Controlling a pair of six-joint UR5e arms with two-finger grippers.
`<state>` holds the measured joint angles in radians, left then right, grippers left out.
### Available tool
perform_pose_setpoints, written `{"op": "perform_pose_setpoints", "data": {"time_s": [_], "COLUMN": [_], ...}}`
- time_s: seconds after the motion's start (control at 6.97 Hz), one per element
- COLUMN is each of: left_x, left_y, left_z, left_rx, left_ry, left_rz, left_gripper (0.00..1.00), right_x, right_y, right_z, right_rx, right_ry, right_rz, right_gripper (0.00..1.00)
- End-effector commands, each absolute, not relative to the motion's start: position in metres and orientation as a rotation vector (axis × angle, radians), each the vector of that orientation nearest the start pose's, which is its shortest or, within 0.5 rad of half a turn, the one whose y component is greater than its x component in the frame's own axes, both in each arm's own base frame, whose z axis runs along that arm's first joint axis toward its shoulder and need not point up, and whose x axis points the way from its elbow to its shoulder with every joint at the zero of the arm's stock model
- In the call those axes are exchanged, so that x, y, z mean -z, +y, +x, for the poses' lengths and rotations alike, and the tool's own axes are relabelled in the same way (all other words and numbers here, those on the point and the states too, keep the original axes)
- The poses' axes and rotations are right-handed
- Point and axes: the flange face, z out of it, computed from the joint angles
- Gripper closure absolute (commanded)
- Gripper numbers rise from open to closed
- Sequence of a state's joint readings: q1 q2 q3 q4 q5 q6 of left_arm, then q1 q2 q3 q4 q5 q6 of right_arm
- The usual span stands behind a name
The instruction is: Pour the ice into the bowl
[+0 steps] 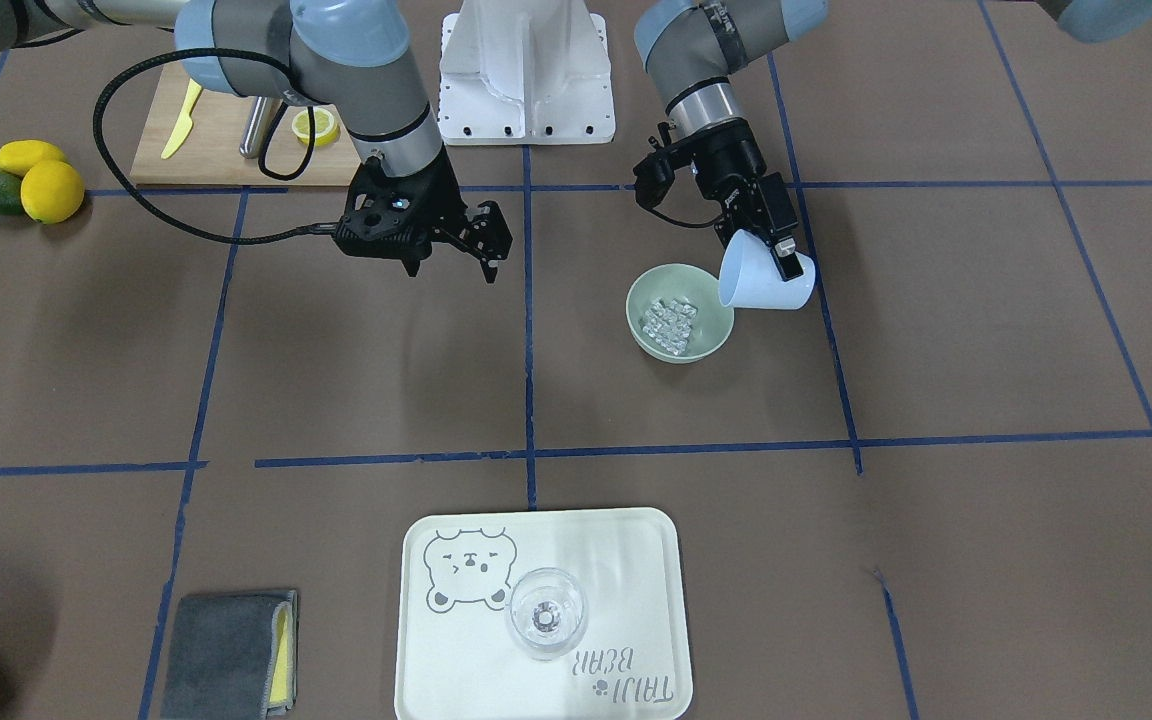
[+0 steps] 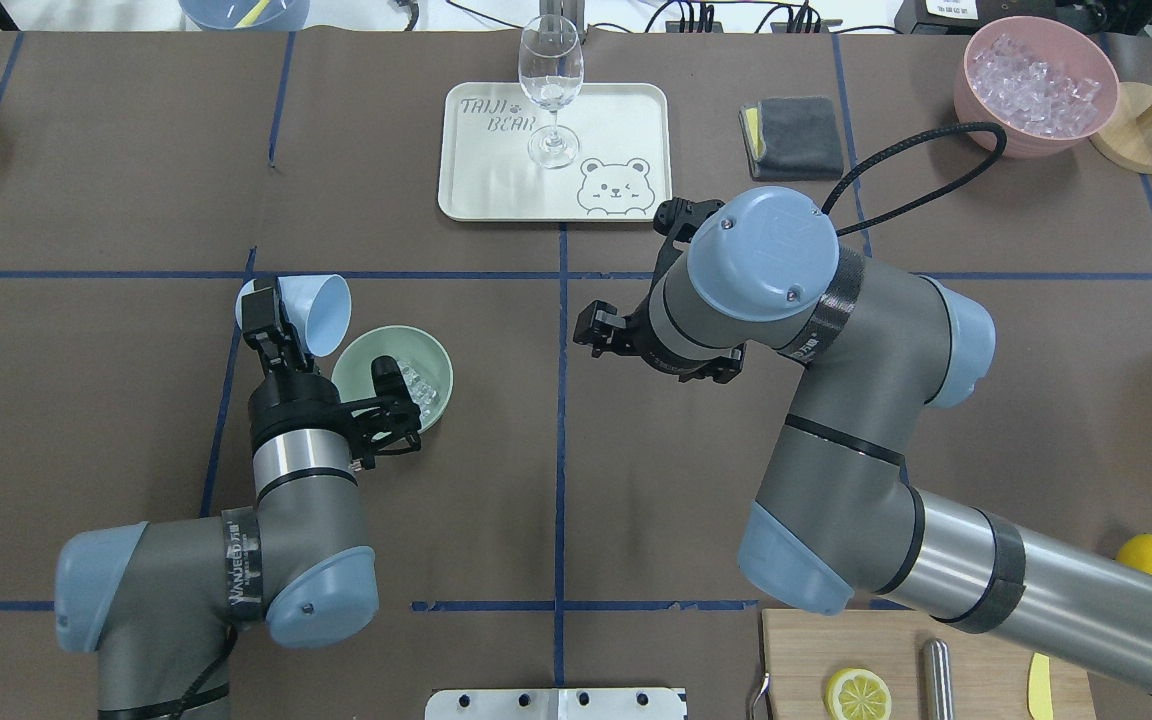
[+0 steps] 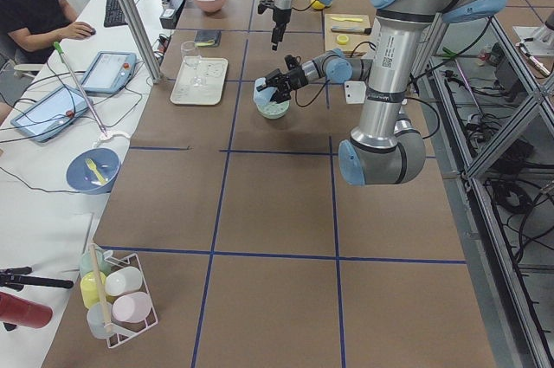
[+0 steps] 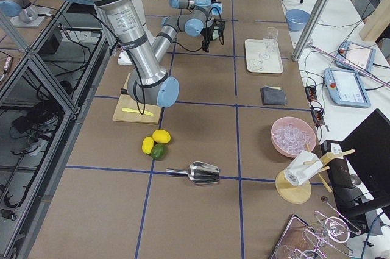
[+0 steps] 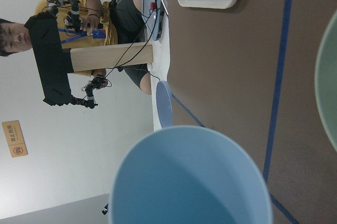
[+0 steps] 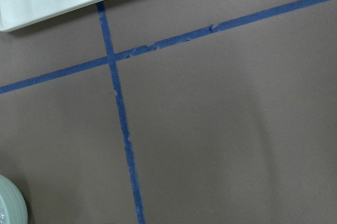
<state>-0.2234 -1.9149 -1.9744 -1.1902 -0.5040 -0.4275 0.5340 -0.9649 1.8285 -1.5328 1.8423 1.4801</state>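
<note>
The pale green bowl (image 1: 681, 348) stands on the table and holds a small heap of clear ice cubes (image 1: 669, 322). My left gripper (image 1: 781, 255) is shut on a light blue cup (image 1: 766, 282), tipped on its side with its mouth at the bowl's rim. The cup (image 5: 189, 182) looks empty inside in the left wrist view, with the bowl's rim (image 5: 327, 87) at the right edge. In the overhead view the cup (image 2: 321, 310) is beside the bowl (image 2: 356, 365). My right gripper (image 1: 454, 268) hangs open and empty above the table, away from the bowl.
A cream tray (image 1: 626, 560) carries a wine glass (image 1: 546, 612). A grey cloth (image 1: 226, 655) lies beside it. A pink container of ice (image 2: 1036, 85) stands at the far right. A cutting board (image 1: 226, 150) and lemons (image 1: 51, 190) lie near the robot's base.
</note>
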Motion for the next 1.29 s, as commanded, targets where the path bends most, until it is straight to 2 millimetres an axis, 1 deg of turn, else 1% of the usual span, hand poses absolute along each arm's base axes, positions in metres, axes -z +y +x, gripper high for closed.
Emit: {"op": "perform_pose_setpoints", "data": {"time_s": [0.0, 0.29, 0.43, 0.57, 0.72, 0.86, 1.0, 1.15], "left_x": [-0.343, -0.395, -0.432, -0.461, -0.475, -0.488, -0.522, -0.545], "left_y": [-0.336, -0.332, -0.327, -0.327, -0.326, -0.328, -0.319, -0.315], "left_z": [0.447, 0.406, 0.386, 0.375, 0.366, 0.351, 0.329, 0.31], "left_rx": [-0.53, -0.537, -0.522, -0.524, -0.515, -0.471, -0.39, -0.314], "left_ry": [-0.26, -0.09, 0.009, 0.082, 0.09, 0.114, 0.233, 0.338], "left_rz": [1.095, 1.151, 1.175, 1.163, 1.161, 1.16, 1.136, 1.144], "left_gripper": [1.0, 1.0, 1.0, 1.0, 1.0, 1.0, 1.0, 1.0], "right_x": [-0.195, -0.195, -0.195, -0.195, -0.195, -0.195, -0.195, -0.195], "right_y": [-0.414, -0.413, -0.413, -0.413, -0.413, -0.413, -0.413, -0.413], "right_z": [-0.492, -0.492, -0.492, -0.492, -0.492, -0.492, -0.492, -0.492], "right_rx": [-0.294, -0.295, -0.296, -0.296, -0.297, -0.296, -0.296, -0.296], "right_ry": [-0.932, -0.93, -0.928, -0.928, -0.926, -0.926, -0.926, -0.926], "right_rz": [0.03, 0.028, 0.028, 0.028, 0.029, 0.031, 0.031, 0.031], "right_gripper": [0.0, 0.0, 0.0, 0.0, 0.0, 0.0, 0.0, 0.0]}}
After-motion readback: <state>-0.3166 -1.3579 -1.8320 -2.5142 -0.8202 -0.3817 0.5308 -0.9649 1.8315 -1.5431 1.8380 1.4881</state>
